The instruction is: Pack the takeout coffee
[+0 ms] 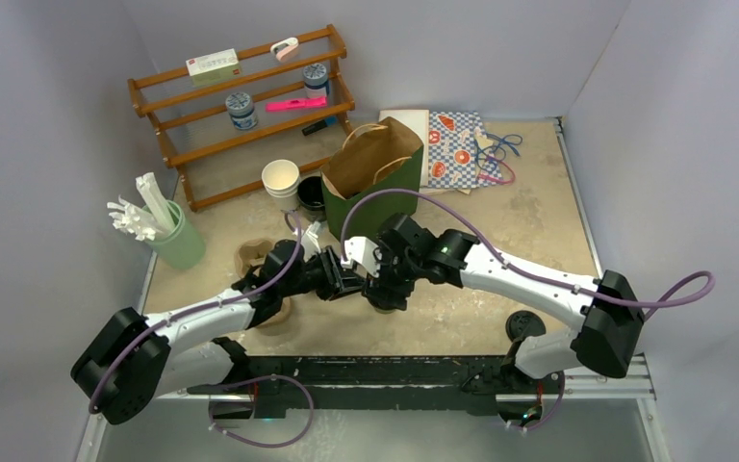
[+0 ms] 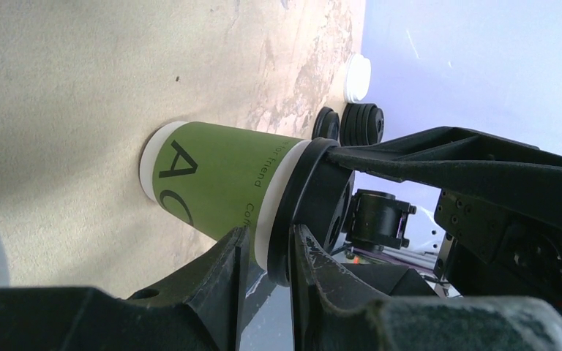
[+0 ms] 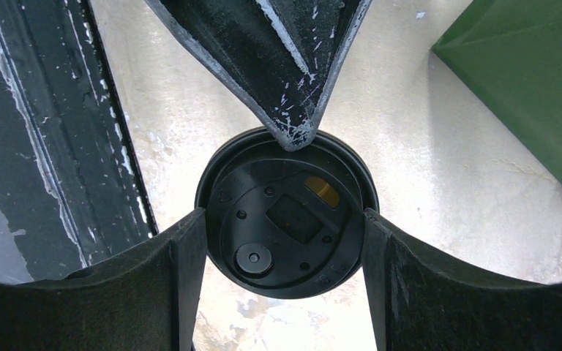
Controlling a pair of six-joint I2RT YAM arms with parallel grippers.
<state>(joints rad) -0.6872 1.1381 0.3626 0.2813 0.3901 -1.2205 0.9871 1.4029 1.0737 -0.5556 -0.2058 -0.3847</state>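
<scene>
Right gripper [image 3: 285, 245]: set wide, its fingers pressed against both sides of the black lid [image 3: 260, 267].
Left gripper [image 2: 271, 256]: narrowly parted astride the lid's rim; whether it pinches cannot be told.
Takeout coffee [image 2: 212, 175]: upright on the surface [image 1: 510, 231], mid-scene, between both grippers.
Green bag [image 1: 385, 197]: just beyond, on the far side.

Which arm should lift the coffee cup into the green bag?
Probably right. The right gripper clasps the takeout coffee by its lid from above, with the green paper bag close by. The left gripper only pinches the rim.
</scene>
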